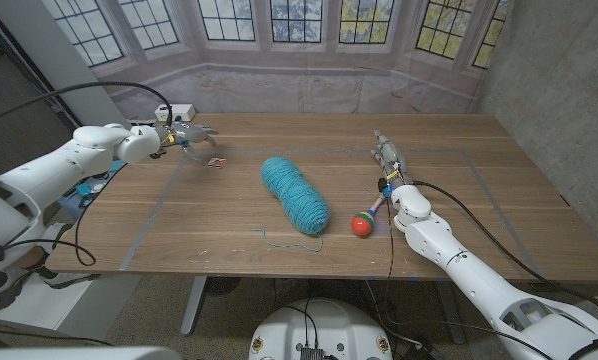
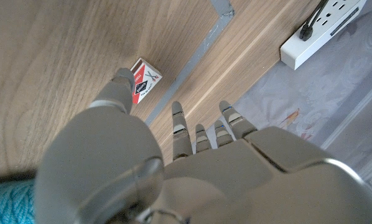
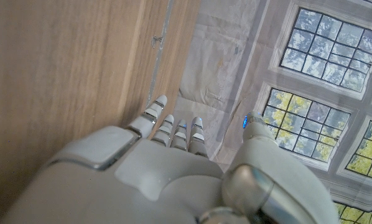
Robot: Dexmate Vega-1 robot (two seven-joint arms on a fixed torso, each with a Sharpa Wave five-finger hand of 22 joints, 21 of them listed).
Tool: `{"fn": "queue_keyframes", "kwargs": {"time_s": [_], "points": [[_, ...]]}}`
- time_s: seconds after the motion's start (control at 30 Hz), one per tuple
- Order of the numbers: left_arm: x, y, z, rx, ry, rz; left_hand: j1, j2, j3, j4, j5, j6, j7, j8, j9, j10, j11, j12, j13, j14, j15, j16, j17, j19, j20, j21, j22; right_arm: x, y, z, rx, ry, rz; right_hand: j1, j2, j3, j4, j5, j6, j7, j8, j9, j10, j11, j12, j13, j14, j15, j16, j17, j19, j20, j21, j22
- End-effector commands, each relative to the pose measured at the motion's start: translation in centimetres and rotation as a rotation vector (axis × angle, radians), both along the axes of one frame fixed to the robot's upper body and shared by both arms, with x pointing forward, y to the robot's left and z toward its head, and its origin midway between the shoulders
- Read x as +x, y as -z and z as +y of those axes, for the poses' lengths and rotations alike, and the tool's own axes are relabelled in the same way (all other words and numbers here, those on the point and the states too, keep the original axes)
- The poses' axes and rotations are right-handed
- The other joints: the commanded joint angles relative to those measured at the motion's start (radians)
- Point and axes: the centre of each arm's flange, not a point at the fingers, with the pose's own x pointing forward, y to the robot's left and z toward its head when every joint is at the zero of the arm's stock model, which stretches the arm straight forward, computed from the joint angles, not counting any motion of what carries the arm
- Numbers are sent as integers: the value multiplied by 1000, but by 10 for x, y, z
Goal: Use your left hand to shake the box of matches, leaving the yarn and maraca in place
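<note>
- The box of matches is a small flat cardboard rectangle, white and red with dark print, lying face up on the wood-grain table.
- It sits just beyond the left hand, whose smooth grey fingers are spread apart and grip nothing; the thumb tip is right at the box in the left wrist view, though contact cannot be told.
- The box's long axis runs roughly parallel to the grey tape line beside it.
- The yarn is a fuzzy teal oblong skein, well apart from the left fingers, a loose strand trailing.
- The maraca, with a red-orange round head and thin handle, lies just beside the right hand, whose fingers are extended side by side, empty.
</note>
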Motion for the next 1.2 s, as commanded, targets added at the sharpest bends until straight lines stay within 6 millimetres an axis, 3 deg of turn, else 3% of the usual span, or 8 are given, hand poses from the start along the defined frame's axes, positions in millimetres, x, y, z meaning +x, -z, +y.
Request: {"fn": "queue_keyframes", "kwargs": {"time_s": [0.03, 1.2], "points": [[5, 6, -5, -6, 11, 13, 8, 0, -3, 1, 1, 22, 1, 9, 1, 10, -2, 7, 2, 6, -2, 7, 4, 9, 0, 6, 3, 1, 2, 0, -1, -3, 6, 10, 2, 2, -5, -2, 10, -4, 4, 3, 1, 3, 4, 2, 7, -1, 8, 4, 9, -21, 1, 4], [16, 17, -15, -6, 27, 27, 31, 8, -17, -2, 0, 155, 0, 32, 3, 64, -44, 15, -1, 35, -29, 11, 4, 27, -9, 8, 3, 3, 11, -3, 11, -5, 23, 16, 2, 0, -3, -2, 13, -6, 3, 4, 2, 5, 4, 2, 7, -1, 7, 4, 10, -22, 0, 4]]}}
